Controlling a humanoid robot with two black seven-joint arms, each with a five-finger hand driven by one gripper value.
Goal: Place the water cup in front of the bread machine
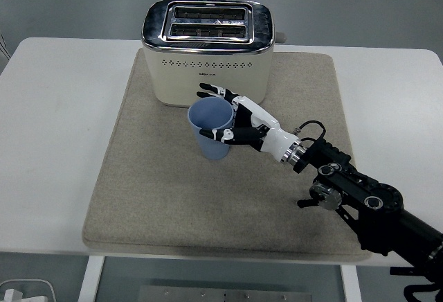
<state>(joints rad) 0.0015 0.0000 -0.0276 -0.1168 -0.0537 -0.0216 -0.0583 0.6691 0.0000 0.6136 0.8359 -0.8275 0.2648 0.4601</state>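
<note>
Water cup [211, 129]: pale blue, plain tapered tumbler, open mouth up, looks empty. Stands upright on grey mat [138, 177], just in front of bread machine [208, 49], approx. centred on its front face. Likely thin plastic: light, easy to tip or squash, wall smooth so may slip; best taken round mid-wall w/ gentle pressure, not by rim. Right hand [242, 123]: at cup's right side, fingers spread and loosened round it, thumb close to near wall; grip appears released, contact uncertain. Left arm not seen.
</note>
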